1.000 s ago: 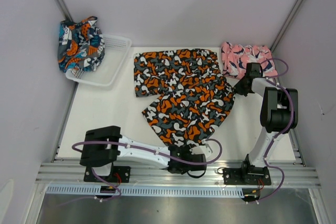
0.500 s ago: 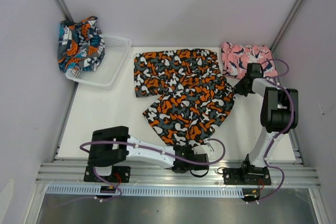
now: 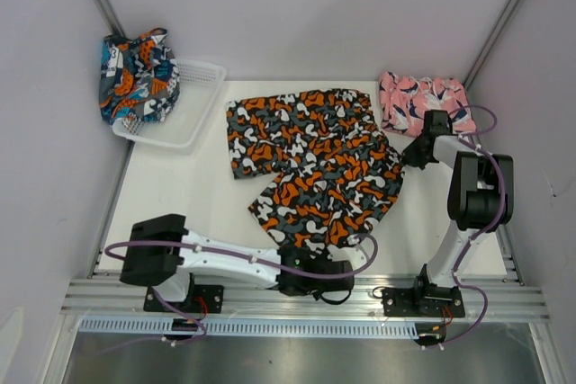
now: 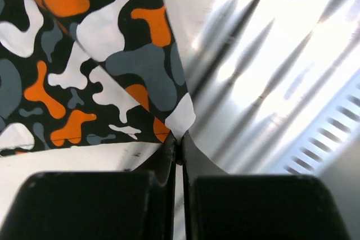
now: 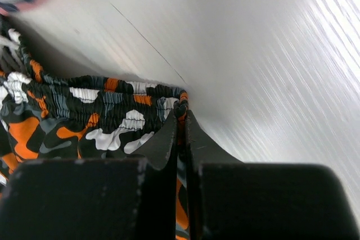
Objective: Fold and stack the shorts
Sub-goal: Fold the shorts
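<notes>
The black shorts with orange and white blotches lie spread across the middle of the table. My left gripper is shut on their near hem corner, close to the table's front edge. My right gripper is shut on the end of the gathered waistband, at the shorts' right side. Pink shorts lie folded at the back right, just behind the right gripper. Teal and navy shorts hang crumpled over the left end of the basket.
A white mesh basket stands at the back left of the table. Slanted frame posts rise at both back corners. The aluminium rail with the arm bases runs along the front, just in front of the left gripper.
The left gripper has closed on the near hem corner of the black shorts, and it has risen slightly. The cloth has shifted slightly. The right gripper keeps its hold.
</notes>
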